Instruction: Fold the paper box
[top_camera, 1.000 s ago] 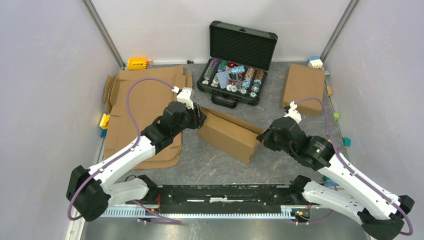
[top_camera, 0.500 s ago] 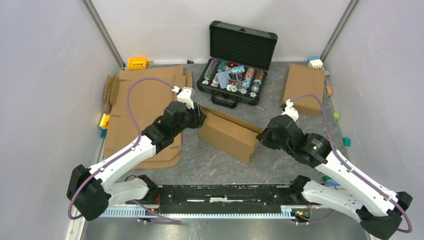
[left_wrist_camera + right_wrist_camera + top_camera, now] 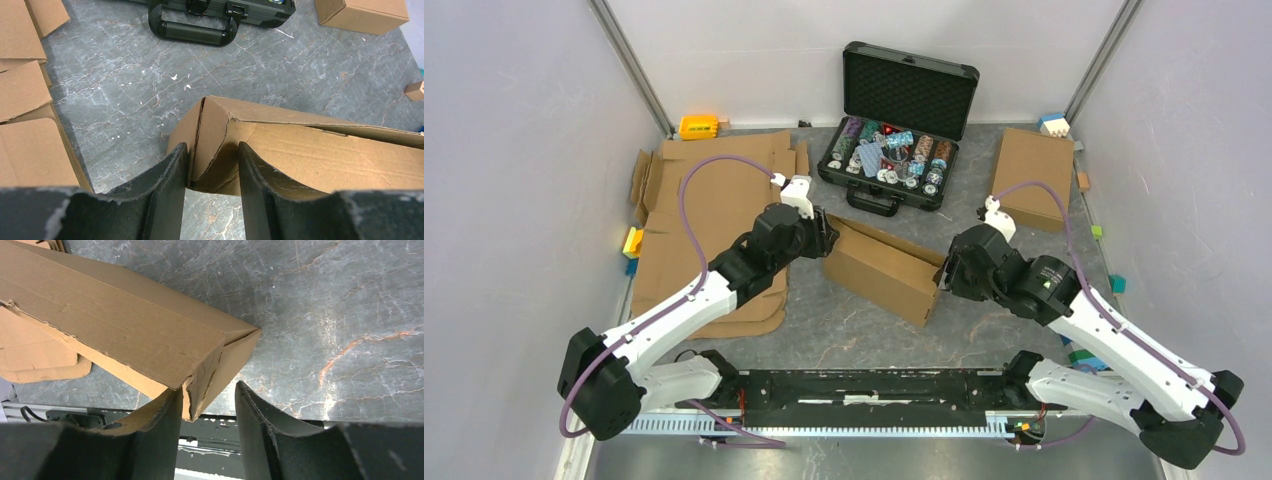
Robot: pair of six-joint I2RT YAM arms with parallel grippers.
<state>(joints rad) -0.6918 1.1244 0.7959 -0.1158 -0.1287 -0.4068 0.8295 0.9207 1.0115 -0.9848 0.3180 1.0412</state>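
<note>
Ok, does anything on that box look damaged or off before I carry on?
Yes. The paper box has a torn, crumpled corner with a ragged edge, sitting between the open jaws of the right gripper. The corner pinched by the left gripper is creased as well.

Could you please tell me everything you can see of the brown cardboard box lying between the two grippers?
The plain brown corrugated cardboard box is a long, shallow rectangular form, folded up, its lid seemingly slightly ajar. It lies slantwise on the grey marbled tabletop, mid-table. Both end corners look creased and torn. The left gripper clamps its left end corner; the right gripper stands open around the right corner, one finger clear of it.
</note>
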